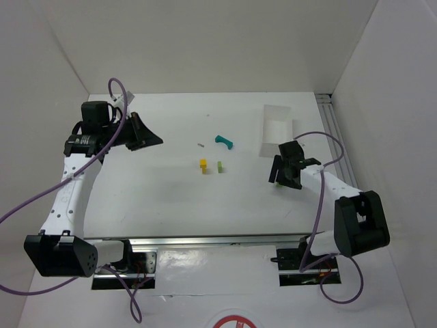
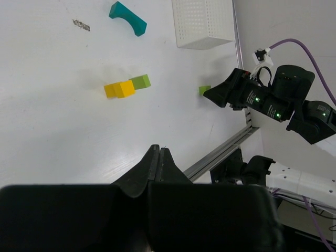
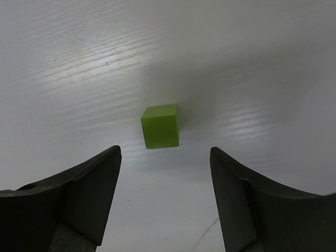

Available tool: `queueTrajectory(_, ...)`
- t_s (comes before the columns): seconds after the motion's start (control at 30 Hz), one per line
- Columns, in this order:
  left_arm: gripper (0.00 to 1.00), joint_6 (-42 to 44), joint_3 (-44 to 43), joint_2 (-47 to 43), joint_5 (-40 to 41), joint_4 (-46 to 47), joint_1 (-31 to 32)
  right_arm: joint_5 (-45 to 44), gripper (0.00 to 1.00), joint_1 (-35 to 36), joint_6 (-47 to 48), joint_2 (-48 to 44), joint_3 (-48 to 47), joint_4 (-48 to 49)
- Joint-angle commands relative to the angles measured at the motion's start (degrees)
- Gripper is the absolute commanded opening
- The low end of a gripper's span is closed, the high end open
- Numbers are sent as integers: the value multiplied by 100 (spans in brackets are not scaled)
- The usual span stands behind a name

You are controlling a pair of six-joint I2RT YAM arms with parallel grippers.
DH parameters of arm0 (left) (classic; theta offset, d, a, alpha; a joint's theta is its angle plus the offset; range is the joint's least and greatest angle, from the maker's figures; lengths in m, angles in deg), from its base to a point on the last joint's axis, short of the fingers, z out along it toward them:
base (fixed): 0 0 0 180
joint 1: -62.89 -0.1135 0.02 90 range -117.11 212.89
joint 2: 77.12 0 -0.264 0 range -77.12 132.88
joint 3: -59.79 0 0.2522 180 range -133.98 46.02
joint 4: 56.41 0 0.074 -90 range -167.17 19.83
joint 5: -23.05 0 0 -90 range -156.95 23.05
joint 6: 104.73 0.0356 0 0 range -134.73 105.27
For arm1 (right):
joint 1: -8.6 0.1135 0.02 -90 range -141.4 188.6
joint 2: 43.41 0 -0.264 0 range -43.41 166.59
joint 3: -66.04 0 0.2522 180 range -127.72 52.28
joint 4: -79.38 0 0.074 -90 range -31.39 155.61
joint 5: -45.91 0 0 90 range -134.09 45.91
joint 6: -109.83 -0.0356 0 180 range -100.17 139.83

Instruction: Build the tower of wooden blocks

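Observation:
A teal arch (image 1: 223, 141) lies on the table behind a yellow block (image 1: 203, 165) and a lime-green block (image 1: 220, 166), which stand side by side and apart from the arch. All three show in the left wrist view: arch (image 2: 127, 18), yellow (image 2: 119, 89), green (image 2: 140, 81). A second lime-green cube (image 3: 160, 126) sits on the table just ahead of my right gripper (image 3: 165, 152), which is open and empty; the cube is beyond the fingertips, not between them. This cube also shows in the left wrist view (image 2: 204, 90). My left gripper (image 2: 157, 149) is shut and empty, raised at the far left (image 1: 147, 140).
A white rectangular tray (image 1: 275, 130) stands at the back right, just behind my right gripper (image 1: 276, 178). A small dark scrap (image 1: 200, 145) lies left of the arch. White walls enclose the table, and a metal rail runs along its near edge.

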Motion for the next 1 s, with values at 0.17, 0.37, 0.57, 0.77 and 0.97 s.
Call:
queueTrajectory(0.17, 0, 96, 34, -113, 60, 162, -33, 123, 65, -111, 201, 441, -115, 549)
queueTrajectory(0.37, 0, 96, 34, -113, 112, 162, -33, 70, 58, -111, 201, 442, -116, 664)
queueTrajectory(0.57, 15, 96, 34, -113, 112, 162, -33, -53, 38, -111, 201, 320, -116, 664)
queueTrajectory(0.77, 23, 96, 34, -60, 112, 162, -33, -115, 33, 170, 201, 205, -178, 480)
queueTrajectory(0.97, 25, 43, 87, -60, 112, 162, -33, -466, 33, 899, -45, -14, -748, 49)
